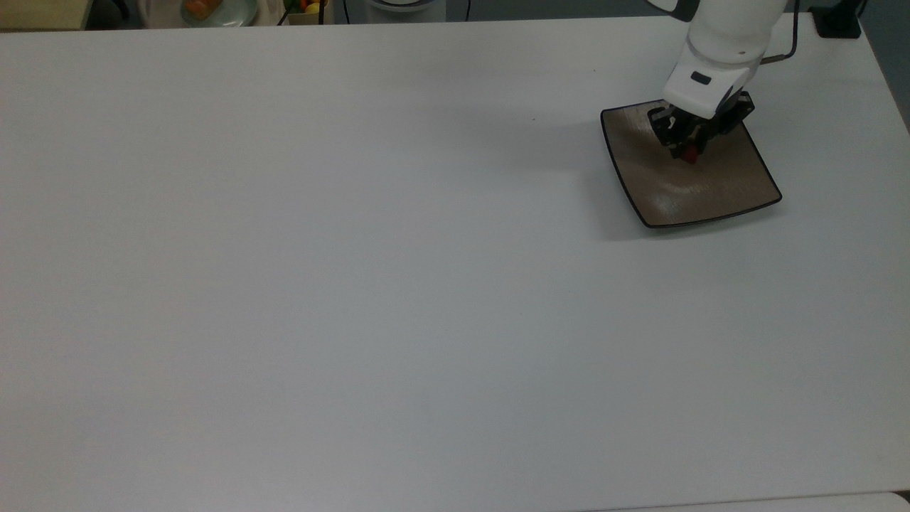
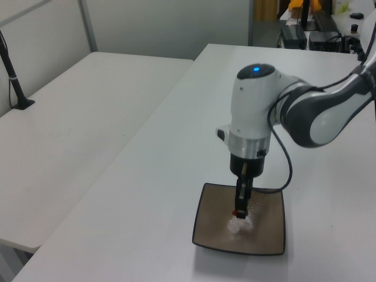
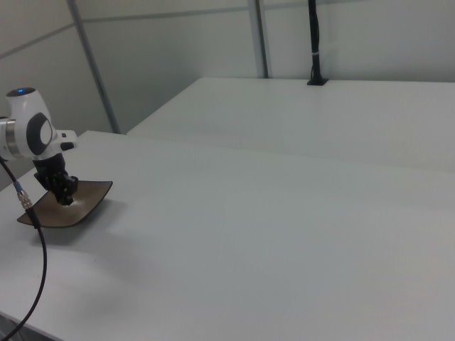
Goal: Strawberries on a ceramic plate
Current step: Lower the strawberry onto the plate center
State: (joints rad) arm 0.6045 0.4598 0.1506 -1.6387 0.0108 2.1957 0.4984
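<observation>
1. The light is even and diffuse across the white table [image 1: 355, 284], coming from overhead; the top view renders the surface a cool grey-white.
2. The ceramic plate [image 1: 711, 192] casts a soft shadow onto the table along its edge toward the top view's left and bottom.
3. A faint, wide shadow lies on the table beyond that edge, further toward the top view's left.
4. The plate's glaze carries a whitish glare patch, seen near its centre in the left view [image 2: 241, 226].
5. In the right view, the plate [image 3: 85, 202] throws a dim shadow onto the table just beside it.
6. Fine grain softens all three views.
</observation>
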